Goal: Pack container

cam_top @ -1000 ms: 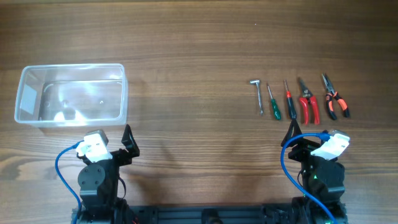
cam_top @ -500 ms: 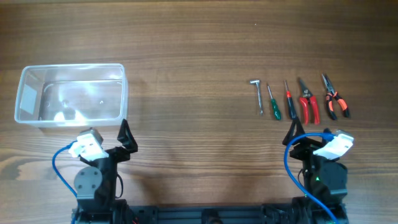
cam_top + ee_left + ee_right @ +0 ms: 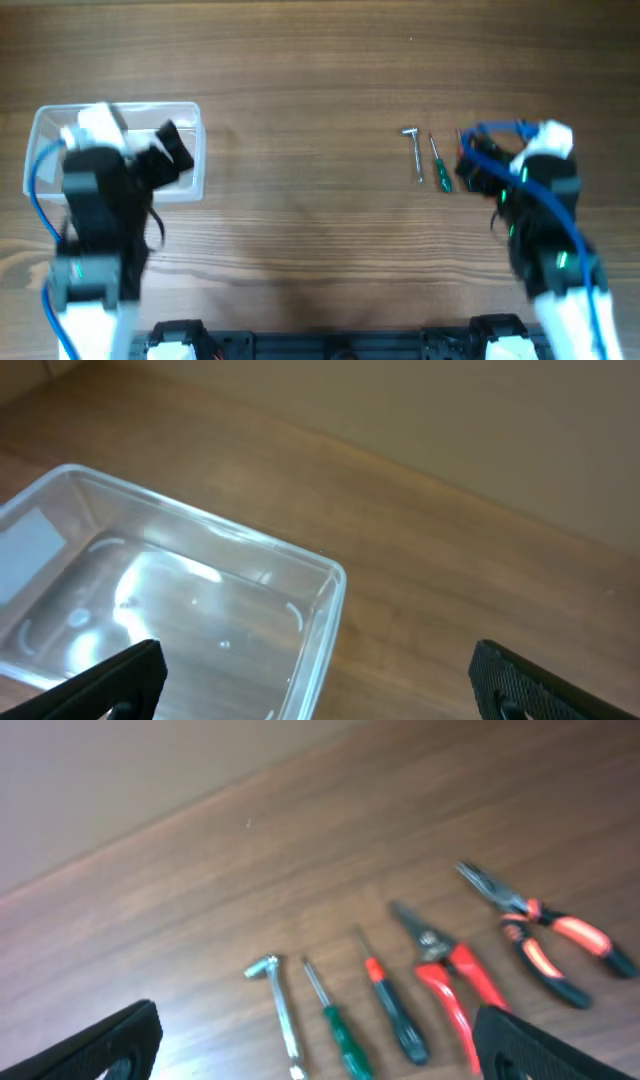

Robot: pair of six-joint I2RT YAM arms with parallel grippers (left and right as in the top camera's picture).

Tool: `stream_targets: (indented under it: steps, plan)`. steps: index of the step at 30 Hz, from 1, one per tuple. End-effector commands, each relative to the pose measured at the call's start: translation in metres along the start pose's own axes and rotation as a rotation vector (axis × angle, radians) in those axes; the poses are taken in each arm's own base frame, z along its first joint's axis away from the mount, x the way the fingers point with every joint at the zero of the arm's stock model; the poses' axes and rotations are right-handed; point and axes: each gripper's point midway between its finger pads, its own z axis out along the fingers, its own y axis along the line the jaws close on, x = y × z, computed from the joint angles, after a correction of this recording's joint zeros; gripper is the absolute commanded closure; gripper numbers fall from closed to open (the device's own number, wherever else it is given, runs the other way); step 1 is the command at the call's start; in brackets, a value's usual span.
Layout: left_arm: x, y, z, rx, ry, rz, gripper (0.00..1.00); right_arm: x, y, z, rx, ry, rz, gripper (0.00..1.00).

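The clear plastic container (image 3: pixel 40 125) sits far over on the left side of the table (image 3: pixel 300 220), long side running left to right. From the left wrist you can see its thick rim (image 3: pixel 210 530), the rounded right corner and some light glare on the floor of it. The hand tools are lined up in a row on the right: a small L-shaped wrench (image 3: pixel 280 1010), a green-handled screwdriver (image 3: pixel 338 1030), a red-and-black screwdriver (image 3: pixel 395 1010), red-handled cutters (image 3: pixel 455 980) and orange-and-black long-nose pliers (image 3: pixel 548 948). They're each just beside the next but not touching. From above only the wrench (image 3: pixel 413 150) and green screwdriver (image 3: pixel 440 172) show, because the right arm covers the rest. There's a wide stretch of wood between the tub and the tools, so plenty of room in the middle. In both wrist views the table's far edge meets a plain beige wall (image 3: pixel 450 410), well beyond everything. The left gripper (image 3: pixel 320 680) hangs over the container's right end with its fingers spread as wide as they go, one tip over the inside of the tub and the other out past its right wall. It's holding nothing, and I can't see it touching anything. The right gripper (image 3: pixel 320 1045) hovers over the tool row, equally wide apart and gripping nothing. Both arms are motion-blurred from overhead, so the finer detail there is hard to make out.
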Motion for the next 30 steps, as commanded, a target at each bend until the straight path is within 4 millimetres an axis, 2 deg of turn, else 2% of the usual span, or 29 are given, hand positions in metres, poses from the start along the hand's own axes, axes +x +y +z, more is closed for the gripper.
stream_targets:
  steps: [1,4,7,11,16,19,24,28,30]
  plan:
    - [-0.044,-0.017,0.009,0.042,0.059,0.117,0.00,-0.048,0.033,0.009,-0.130,0.090,-0.028,0.00]
    - [-0.067,-0.018,0.015,0.021,0.120,0.113,0.00,-0.083,0.029,0.020,-0.129,0.174,-0.022,0.00]
    - [-0.077,-0.019,0.016,0.007,0.157,0.111,0.00,-0.103,0.015,0.025,-0.078,0.232,-0.011,0.00]
    - [-0.074,-0.018,0.017,0.000,0.185,0.112,0.00,-0.117,0.010,0.027,-0.061,0.268,-0.116,0.00]
    - [-0.042,-0.036,0.007,0.125,0.326,0.081,0.00,-0.112,0.009,0.026,-0.060,0.285,-0.142,0.00]
    - [-0.035,-0.040,0.004,0.153,0.360,0.075,0.00,-0.108,0.008,0.025,-0.056,0.304,-0.140,0.00]
    - [-0.034,-0.043,0.004,0.165,0.365,0.069,0.00,-0.108,0.006,0.025,-0.052,0.302,-0.175,0.00]
    - [-0.024,-0.040,0.016,0.164,0.411,0.128,0.01,-0.108,0.005,0.027,-0.049,0.306,-0.174,0.00]
    - [-0.006,-0.036,0.029,0.144,0.502,0.128,0.00,-0.106,0.004,0.030,-0.047,0.317,-0.172,0.00]
